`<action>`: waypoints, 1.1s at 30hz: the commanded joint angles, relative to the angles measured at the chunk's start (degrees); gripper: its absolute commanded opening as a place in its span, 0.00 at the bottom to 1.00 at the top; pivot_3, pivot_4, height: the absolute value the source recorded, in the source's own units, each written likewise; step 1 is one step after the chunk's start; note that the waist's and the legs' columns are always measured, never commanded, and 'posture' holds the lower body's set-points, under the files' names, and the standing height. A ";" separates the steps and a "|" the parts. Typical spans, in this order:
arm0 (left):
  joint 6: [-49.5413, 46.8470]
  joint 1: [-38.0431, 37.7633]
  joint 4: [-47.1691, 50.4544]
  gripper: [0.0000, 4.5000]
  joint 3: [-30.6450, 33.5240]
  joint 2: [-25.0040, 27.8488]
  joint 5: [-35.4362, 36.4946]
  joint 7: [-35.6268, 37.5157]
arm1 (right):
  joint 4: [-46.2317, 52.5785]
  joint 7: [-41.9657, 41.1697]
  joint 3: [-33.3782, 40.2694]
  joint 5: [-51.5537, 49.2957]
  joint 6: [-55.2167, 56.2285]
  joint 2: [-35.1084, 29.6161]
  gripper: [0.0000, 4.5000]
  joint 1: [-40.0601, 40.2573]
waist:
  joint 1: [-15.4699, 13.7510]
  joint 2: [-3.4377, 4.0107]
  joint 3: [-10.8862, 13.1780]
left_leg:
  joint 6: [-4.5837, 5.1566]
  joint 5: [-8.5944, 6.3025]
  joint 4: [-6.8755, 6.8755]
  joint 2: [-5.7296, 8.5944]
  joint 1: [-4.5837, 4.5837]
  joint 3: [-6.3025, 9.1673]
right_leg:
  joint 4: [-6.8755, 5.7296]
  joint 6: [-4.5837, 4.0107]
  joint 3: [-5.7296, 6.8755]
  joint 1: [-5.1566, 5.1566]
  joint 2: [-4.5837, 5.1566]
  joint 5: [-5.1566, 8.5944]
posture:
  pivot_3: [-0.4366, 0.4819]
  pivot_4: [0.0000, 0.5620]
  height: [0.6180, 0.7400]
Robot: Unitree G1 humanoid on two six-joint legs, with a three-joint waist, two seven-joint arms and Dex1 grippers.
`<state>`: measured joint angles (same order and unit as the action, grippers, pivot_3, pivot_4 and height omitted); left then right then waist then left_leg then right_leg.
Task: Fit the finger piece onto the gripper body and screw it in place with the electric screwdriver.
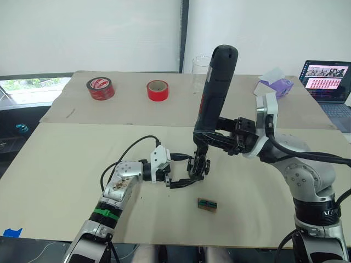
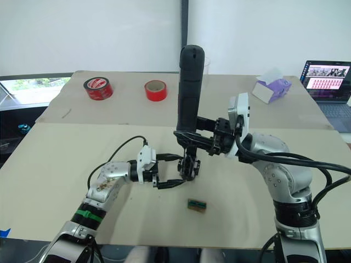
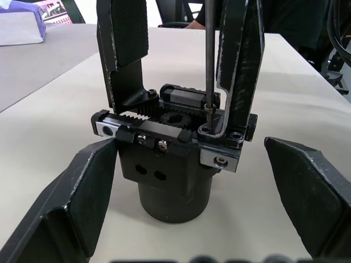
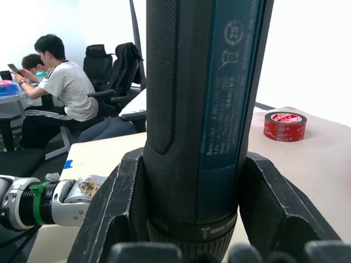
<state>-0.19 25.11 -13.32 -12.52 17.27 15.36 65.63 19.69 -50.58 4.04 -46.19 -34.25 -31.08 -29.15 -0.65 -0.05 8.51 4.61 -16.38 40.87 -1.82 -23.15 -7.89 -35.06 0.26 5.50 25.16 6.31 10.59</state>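
Right end effector (image 1: 211, 133): clamps upright electric screwdriver (image 1: 215, 82), bit on gripper body (image 3: 170, 159) screw | Left end effector (image 1: 184, 171): fingers spread wide beside body on worktop (image 1: 66, 164) | Finger piece (image 3: 241, 60): mounted, tip cropped

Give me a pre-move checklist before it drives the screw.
1. Right claw shut on the electric screwdriver: ok.
2. Screwdriver upright over the gripper body: ok.
3. Bit tip on the screw by the finger piece: looks ok in the left wrist view.
4. Finger piece seated upright on the body: ok.
5. Left claw steadying the body: not ok, open, fingers apart from it.
6. Screw fully driven: cannot tell.
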 commanded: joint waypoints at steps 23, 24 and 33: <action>0.55 0.12 1.37 1.00 -0.33 -0.34 -0.07 -0.16 | 1.04 -0.67 1.07 0.94 2.27 0.05 0.42 -1.36 | 0.00 0.00 0.00 | 0.00 0.00 0.00 0.00 0.00 0.00 | 0.00 0.00 0.00 0.00 0.00 0.00 | 0.48 0.27 1.00; 0.57 0.18 1.28 1.00 -0.34 -0.36 -0.08 -0.15 | 0.96 -0.69 1.11 0.96 2.28 0.04 0.42 -1.40 | 0.00 0.00 0.00 | 0.00 0.00 0.00 0.00 0.00 0.00 | 0.00 0.00 0.00 0.00 0.00 0.00 | 0.48 0.27 1.00; 0.54 0.48 0.96 1.00 -0.46 -0.58 -0.17 -0.11 | 0.84 -0.62 1.45 1.12 2.62 0.08 0.42 -1.35 | 0.00 0.00 0.00 | 0.00 0.00 0.00 0.00 0.00 0.00 | 0.00 0.00 0.00 0.00 0.00 0.00 | 0.48 0.27 1.00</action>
<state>-0.18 25.11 -13.33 -12.61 17.16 15.33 65.68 19.62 -51.01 4.04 -45.03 -33.60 -31.00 -29.15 -0.65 -0.05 8.51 4.61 -16.38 40.86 -1.82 -23.15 -7.89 -35.06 0.26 5.50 25.15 6.31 10.59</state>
